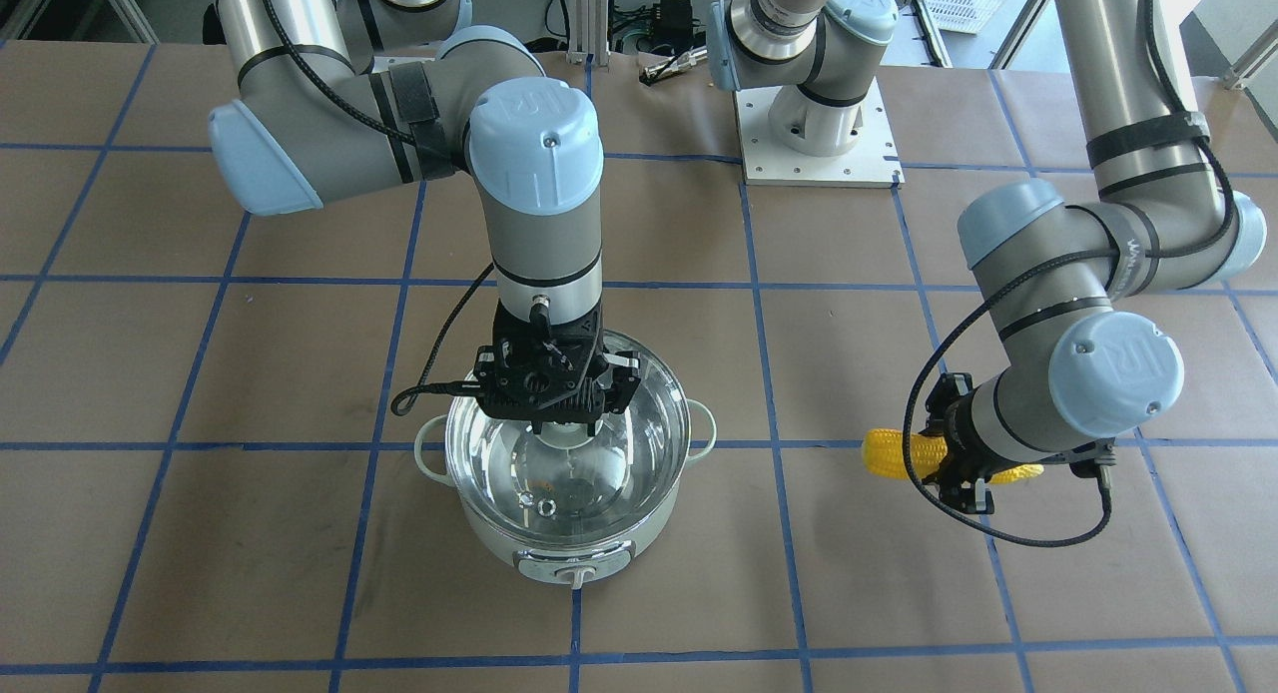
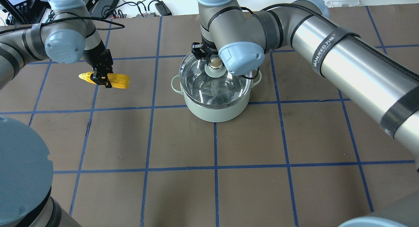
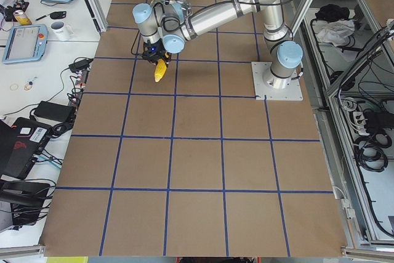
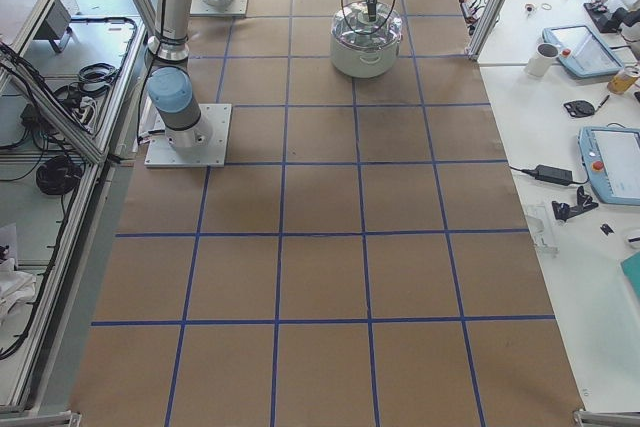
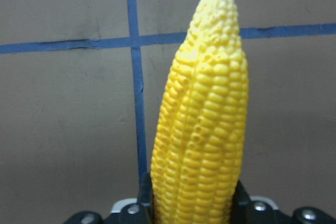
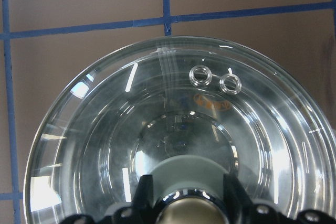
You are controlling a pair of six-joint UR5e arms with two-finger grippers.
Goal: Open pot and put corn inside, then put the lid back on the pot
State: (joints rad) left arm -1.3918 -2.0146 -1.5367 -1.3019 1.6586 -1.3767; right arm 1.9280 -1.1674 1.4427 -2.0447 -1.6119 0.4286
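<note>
**Two grips made, no corn in the pot yet**

Front-facing view: my right gripper (image 1: 555, 413) points straight down on the lid (image 1: 599, 483), jaws closed around its knob (image 1: 565, 435). The pot (image 1: 599, 558) is directly beneath them. My left gripper (image 1: 960, 465) is clamped across the corn (image 1: 892, 453), which sticks out level on both sides of the jaws. The pot is well apart from that hand.

Overhead view: the knob's beige ball shows between my right jaws, and the glass covers the pot's mouth under them. I cannot tell whether the lid rests on the rim or is raised a little off it. The corn sits crosswise in my left jaws, over the table (image 2: 163, 138).

Left side view: yellow corn shows at my left jaws; it is too small for more.

Right side view: lid and pot read as one stack under my right jaws.

Left wrist view: the corn fills the gap between my jaws, its pointed tip away from them.

Right wrist view: the knob is pinched between my jaws, and the two vents (image 6: 200, 75) lie beyond it on the dome.

By my reckoning, opening is barely begun at most. Lifting the lid clear, putting the corn in and re-covering the pot all remain.
</note>
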